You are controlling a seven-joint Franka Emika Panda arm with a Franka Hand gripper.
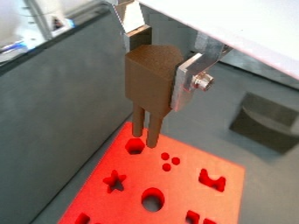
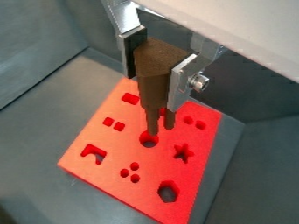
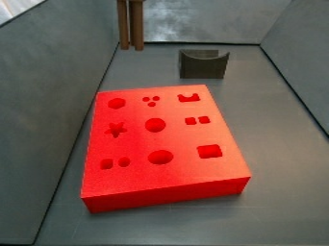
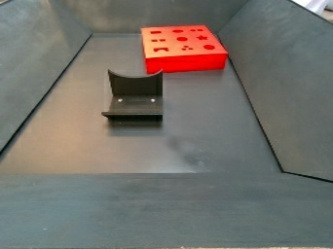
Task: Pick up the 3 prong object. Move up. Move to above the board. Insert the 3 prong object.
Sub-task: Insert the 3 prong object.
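The 3 prong object (image 1: 149,83) is hanging prongs-down above the red board (image 1: 176,188), the gripper (image 2: 156,72) grasping its blocky top between both silver fingers (image 2: 184,83).

End effector (image 2: 160,66) clamps 3 prong object (image 2: 156,79) above board (image 2: 111,144).

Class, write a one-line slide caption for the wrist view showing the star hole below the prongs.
End effector holds the 3 prong object above the red board, prongs pointing down.
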